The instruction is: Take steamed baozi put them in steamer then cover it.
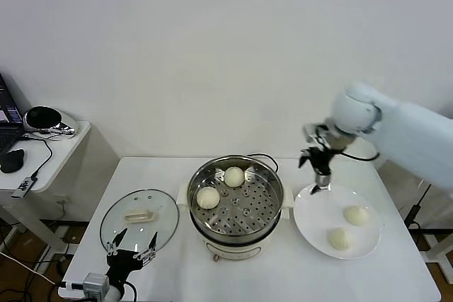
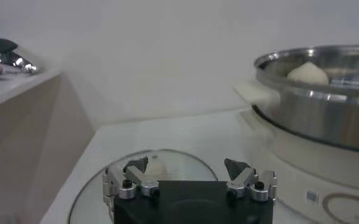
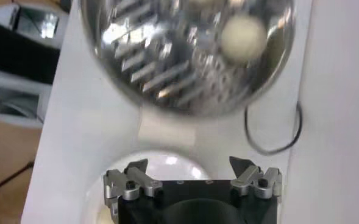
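- The steamer [image 1: 236,205] stands at the middle of the bench [image 1: 180,274].
- Two steamed baozi [image 1: 208,197] lie in the steamer, toward its left and rear.
- The cover [image 1: 139,220] lies flat on the bench, left of the steamer.
- A plate [image 1: 309,224] sits right of the steamer, carrying two more buns [image 1: 355,215].
- The left end effector [image 1: 131,252] is at the cover's front edge.
- The right end effector [image 1: 316,169] hangs above the plate's rear rim.
- A side table [image 1: 49,167] stands left of the bench.
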Robot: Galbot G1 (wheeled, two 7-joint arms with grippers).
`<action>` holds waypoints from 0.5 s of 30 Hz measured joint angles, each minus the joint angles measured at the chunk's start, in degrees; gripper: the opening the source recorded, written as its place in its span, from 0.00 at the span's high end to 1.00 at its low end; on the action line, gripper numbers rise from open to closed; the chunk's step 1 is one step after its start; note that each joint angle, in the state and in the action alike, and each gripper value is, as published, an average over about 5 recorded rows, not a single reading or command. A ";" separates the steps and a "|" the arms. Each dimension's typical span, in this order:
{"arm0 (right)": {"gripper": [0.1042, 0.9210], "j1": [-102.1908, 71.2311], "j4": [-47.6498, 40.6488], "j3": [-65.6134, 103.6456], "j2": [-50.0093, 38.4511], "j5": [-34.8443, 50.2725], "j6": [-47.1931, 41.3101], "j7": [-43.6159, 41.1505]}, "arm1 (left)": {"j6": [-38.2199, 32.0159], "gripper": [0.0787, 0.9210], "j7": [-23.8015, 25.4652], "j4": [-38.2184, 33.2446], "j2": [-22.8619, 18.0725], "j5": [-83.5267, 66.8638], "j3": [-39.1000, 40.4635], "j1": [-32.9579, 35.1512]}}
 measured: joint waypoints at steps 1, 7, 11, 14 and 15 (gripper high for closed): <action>0.12 -1.63 0.03 1.03 -0.72 -0.86 0.56 -0.06 | 0.04 0.12 0.02 0.03 -0.09 0.18 0.07 0.11; 0.12 -10.48 -0.47 6.73 -3.48 -5.46 2.51 -0.08 | 0.25 0.12 0.18 0.25 -0.58 1.12 0.59 0.39; 0.12 -15.26 -1.21 9.87 -4.43 -7.96 3.20 0.03 | 0.29 0.12 0.19 0.79 -0.63 1.42 0.59 0.35; 0.12 -18.45 -1.79 11.89 -4.76 -9.59 3.72 0.24 | 0.30 0.12 0.19 1.02 -0.61 1.55 0.46 0.33; 0.12 -19.45 -1.98 12.52 -4.82 -10.08 3.87 0.35 | 0.31 0.12 0.20 1.07 -0.60 1.58 0.42 0.35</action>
